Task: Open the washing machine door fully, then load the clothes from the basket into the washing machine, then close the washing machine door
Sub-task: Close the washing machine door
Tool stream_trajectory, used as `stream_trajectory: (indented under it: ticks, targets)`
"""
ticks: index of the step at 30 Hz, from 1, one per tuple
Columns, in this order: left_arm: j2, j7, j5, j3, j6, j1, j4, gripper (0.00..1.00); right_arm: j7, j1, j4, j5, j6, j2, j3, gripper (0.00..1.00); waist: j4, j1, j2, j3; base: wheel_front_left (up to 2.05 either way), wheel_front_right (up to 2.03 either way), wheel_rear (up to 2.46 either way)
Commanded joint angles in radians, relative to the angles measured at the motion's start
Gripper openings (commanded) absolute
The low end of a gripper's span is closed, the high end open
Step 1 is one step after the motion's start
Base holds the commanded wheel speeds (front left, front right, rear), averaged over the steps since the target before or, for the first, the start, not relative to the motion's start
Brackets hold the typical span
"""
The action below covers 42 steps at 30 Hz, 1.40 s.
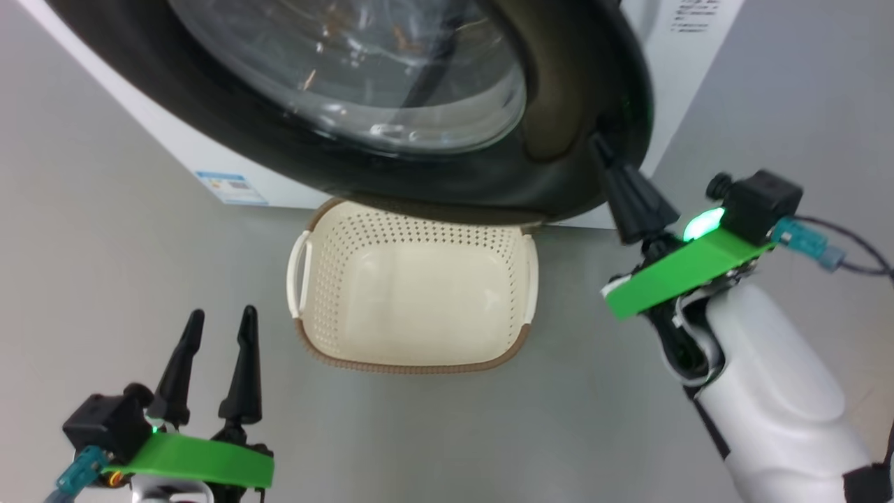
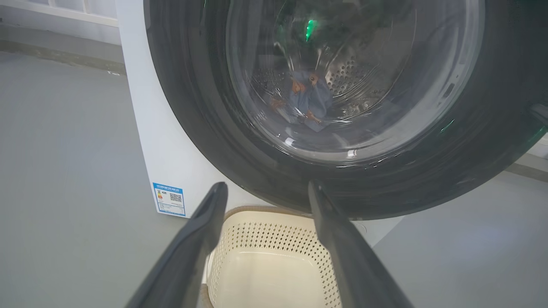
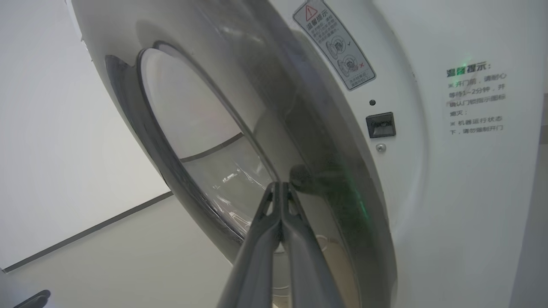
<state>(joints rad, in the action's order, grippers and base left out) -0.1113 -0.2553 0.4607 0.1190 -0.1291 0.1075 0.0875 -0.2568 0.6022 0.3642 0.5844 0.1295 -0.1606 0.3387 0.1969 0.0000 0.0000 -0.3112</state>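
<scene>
- Left gripper [image 1: 223,314]: two long, tapered black fingers [image 1: 244,370], green plate [image 1: 195,461], black camera block [image 1: 105,426], teal plug [image 1: 78,469].
- Right gripper [image 1: 599,143]: likewise, plus glowing green light [image 1: 702,223] and dark cable [image 1: 858,260].
- Right forearm [image 1: 768,405]: glossy white shell.

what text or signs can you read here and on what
"温馨提示:" green heading, washing machine front.
"开门前,请耐心等待1-2分钟" grey print below; then "并确认门锁指示图标熄灭" and "机器运行状态下,请勿强制开门".
Warning sticker, red triangle, same front: too small to read.
Blue label, QR code, same machine: too small to read.
</scene>
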Motion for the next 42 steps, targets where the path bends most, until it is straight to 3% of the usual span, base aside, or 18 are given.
stream_trajectory:
  ticks: [1, 20, 30, 34, 37, 42]
  targets:
    - [-0.019, -0.006, 0.007, -0.03, -0.002, 0.034, -0.03, 1.0, -0.005, 0.033, -0.014, -0.017, 0.001, 0.01, -0.004, 0.0, 0.024, 0.0, 0.0, -0.022, 0.0, 0.0, 0.0]
    - [-0.015, -0.006, 0.019, 0.015, -0.002, 0.096, -0.054, 1.0, -0.005, 0.263, 0.09, -0.066, 0.001, 0.019, -0.206, 0.0, 0.106, 0.0, 0.0, -0.102, 0.0, 0.0, 0.0]
    - [-0.021, -0.006, 0.018, -0.004, -0.002, 0.079, -0.024, 1.0, -0.005, 0.191, 0.103, -0.07, 0.001, 0.029, -0.148, 0.0, 0.089, 0.0, 0.0, -0.061, 0.0, 0.0, 0.0]
    - [-0.028, -0.006, 0.015, -0.013, -0.002, 0.062, -0.002, 1.0, -0.005, 0.113, 0.105, -0.064, 0.001, 0.033, -0.109, 0.44, 0.066, 0.0, 0.0, -0.027, 0.0, 0.0, 0.0]
    - [-0.04, -0.006, 0.018, -0.009, -0.002, 0.052, 0.019, 1.0, -0.005, 0.051, 0.103, -0.056, 0.001, 0.032, -0.089, 0.96, 0.048, 0.0, 0.0, -0.003, 0.0, 0.0, 0.0]
    - [-0.067, -0.006, 0.022, -0.013, -0.002, 0.042, 0.046, 1.0, -0.005, -0.038, 0.1, -0.042, 0.001, 0.025, -0.068, 1.0, 0.009, 0.0, 0.0, 0.034, 0.0, 0.0, 0.0]
